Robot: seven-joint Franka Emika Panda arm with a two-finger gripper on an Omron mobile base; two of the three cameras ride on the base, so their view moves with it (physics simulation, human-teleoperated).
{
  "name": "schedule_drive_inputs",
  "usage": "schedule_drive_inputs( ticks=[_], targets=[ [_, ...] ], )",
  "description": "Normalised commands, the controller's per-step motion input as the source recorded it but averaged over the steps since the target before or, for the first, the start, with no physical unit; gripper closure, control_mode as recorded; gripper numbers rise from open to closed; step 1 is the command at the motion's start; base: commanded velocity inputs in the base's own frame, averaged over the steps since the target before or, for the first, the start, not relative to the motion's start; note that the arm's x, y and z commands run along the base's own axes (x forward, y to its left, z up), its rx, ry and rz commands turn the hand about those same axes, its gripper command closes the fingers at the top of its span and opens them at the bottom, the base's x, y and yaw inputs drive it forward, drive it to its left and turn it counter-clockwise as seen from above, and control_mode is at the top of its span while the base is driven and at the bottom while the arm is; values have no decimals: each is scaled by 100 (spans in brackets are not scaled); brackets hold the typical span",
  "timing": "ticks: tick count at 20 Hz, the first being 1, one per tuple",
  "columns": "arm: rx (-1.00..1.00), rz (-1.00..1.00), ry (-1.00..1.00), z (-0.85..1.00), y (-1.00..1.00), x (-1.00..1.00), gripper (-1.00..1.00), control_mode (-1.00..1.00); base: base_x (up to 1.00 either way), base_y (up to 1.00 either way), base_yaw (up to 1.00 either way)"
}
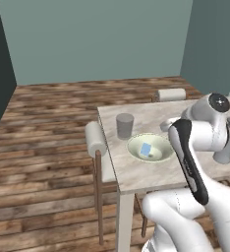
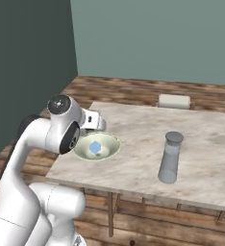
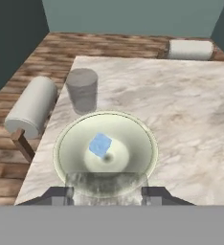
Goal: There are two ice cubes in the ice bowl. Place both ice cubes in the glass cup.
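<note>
While one blue ice cube [image 3: 100, 144] lies in the ice bowl [image 3: 147, 139], the tool [image 3: 106, 194] pinches one clear cube [image 3: 106, 184].

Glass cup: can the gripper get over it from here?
Probably yes. The gripper, shut on the clear ice cube, sits over the ice bowl's near rim; the glass cup stands upright just beyond the bowl, top open, nothing between them.
</note>
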Motion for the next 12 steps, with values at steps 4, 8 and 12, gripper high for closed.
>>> schedule_drive_inputs(
  ticks=[4,8,12],
  targets=[
    [7,0,0,5,-6,0,100,-100,0,0,0],
    [0,0,0,-2,0,0,100,-100,0,0,0],
    [-1,0,6,-13,11,-31,100,-100,0,0,0]
  ],
)
